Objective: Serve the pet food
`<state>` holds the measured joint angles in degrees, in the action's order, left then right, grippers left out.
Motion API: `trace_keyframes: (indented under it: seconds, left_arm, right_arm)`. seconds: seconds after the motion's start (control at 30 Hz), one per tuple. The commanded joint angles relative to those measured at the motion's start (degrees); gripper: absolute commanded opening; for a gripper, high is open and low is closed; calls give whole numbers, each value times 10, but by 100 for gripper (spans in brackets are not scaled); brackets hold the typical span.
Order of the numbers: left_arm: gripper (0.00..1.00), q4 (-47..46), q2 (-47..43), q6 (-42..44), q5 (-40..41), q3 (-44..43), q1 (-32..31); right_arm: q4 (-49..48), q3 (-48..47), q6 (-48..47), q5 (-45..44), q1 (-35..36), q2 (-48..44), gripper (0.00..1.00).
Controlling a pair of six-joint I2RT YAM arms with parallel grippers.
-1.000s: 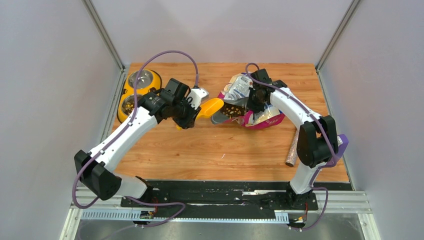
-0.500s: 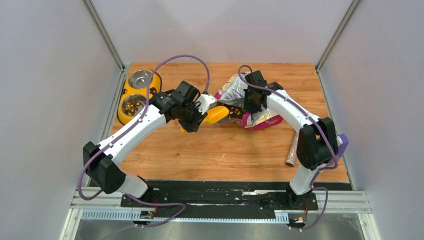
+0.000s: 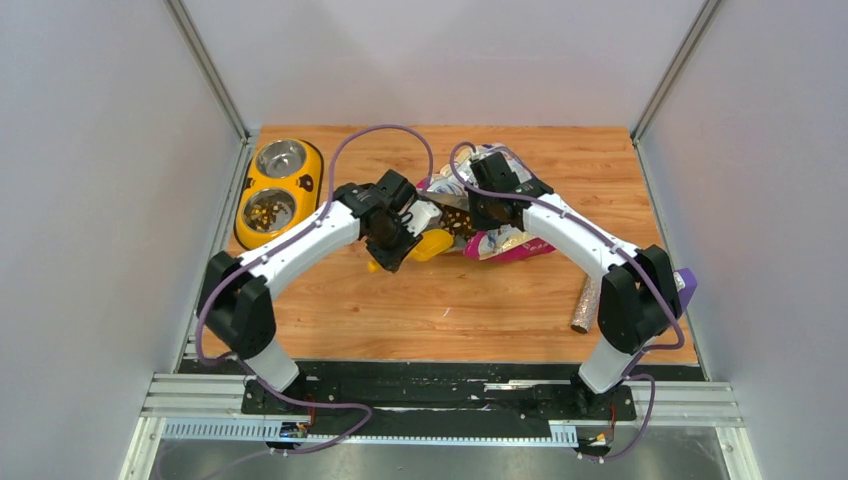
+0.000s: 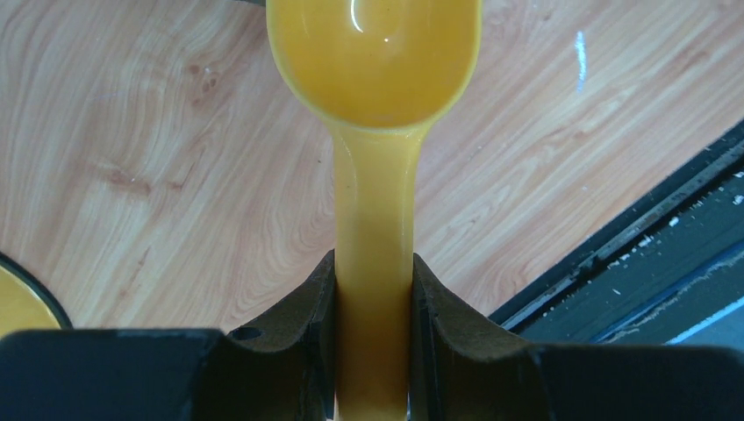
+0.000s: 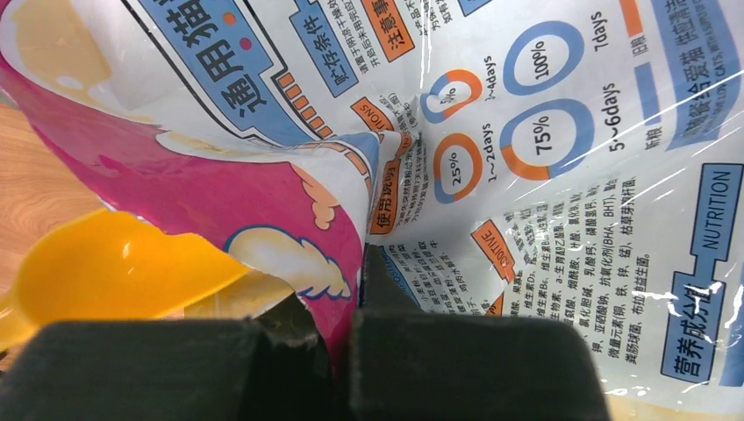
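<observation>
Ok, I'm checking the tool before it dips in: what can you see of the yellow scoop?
The yellow scoop looks like one piece of glossy orange-yellow plastic: a rounded bowl on a straight flat handle. What shows of the bowl in the left wrist view is empty. The left gripper clamps the handle between its black fingers, over the wooden table. The bowl sits at the open mouth of the cat food bag; whether they touch cannot be told.

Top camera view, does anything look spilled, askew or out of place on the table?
No spill visible. The cat food bag lies crumpled on its side, its mouth gaping toward the yellow scoop, with kibble showing inside. A speckled tube lies flat off to the right.
</observation>
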<state>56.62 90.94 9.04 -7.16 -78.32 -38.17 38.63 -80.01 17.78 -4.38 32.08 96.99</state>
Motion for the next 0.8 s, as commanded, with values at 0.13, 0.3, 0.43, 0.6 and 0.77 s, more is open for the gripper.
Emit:
trace_keyframes:
  seconds: [0.13, 0.3, 0.43, 0.6, 0.77]
  left_arm:
    - [0, -19, 97, -22, 50, -73, -1]
    - [0, -24, 133, -25, 65, -104, -2]
    - [0, 17, 169, -33, 87, -138, -1]
    - [0, 61, 210, -46, 84, -177, -1]
    - [0, 95, 251, -59, 84, -227, -1]
  right_arm:
    - [-56, 81, 58, 29, 7, -39, 0]
    - [-55, 118, 105, 28, -12, -27, 0]
    - [-49, 120, 120, 25, -34, -26, 0]
    - [-46, 114, 119, 21, -41, -19, 0]
    - [-47, 118, 116, 21, -41, -8, 0]
